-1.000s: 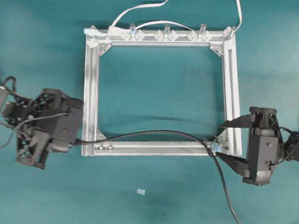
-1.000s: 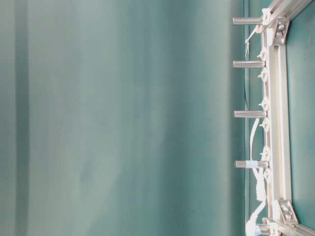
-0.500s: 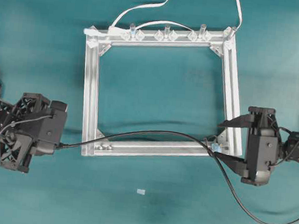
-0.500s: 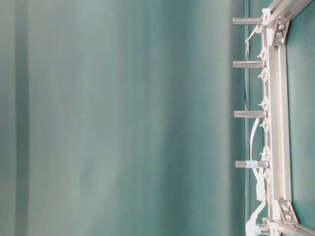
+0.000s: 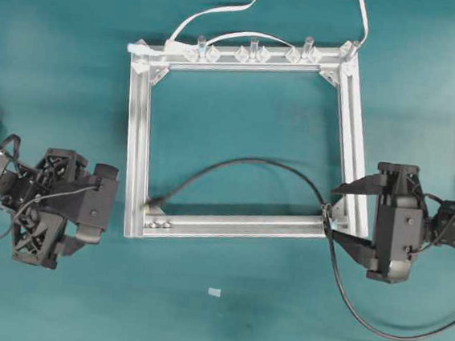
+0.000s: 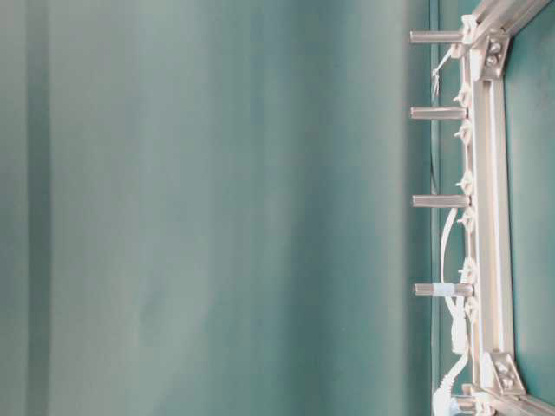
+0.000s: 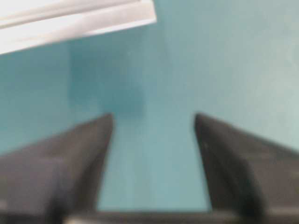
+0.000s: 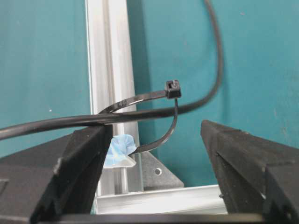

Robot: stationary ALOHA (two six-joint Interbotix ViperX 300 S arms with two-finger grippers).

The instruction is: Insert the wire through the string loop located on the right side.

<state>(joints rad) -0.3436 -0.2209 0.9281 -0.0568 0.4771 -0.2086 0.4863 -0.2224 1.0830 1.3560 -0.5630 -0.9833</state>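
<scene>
The green tabletop is lying wide and bare around a big square metal frame. There is lots of open room below the frame and on both far sides. The frame's bottom bar is sitting between the two arms.

The right end effector is waiting just past the frame's bottom right corner, with its two black fingers standing far apart and gripping nothing. The left end effector is sitting just left of the frame's bottom left corner. Its fingers are apart too, with only green cloth showing between them, so it is holding nothing.

The wire is going through the string loop at the bottom right corner. From there it is arching up inside the frame and coming down to its plug end near the bottom left corner, close to the left end effector but not touching it. Its other part is curving away below the right end effector.

In the right wrist view, the loop is sitting between the open fingers, with a pale blue piece at its base
</scene>
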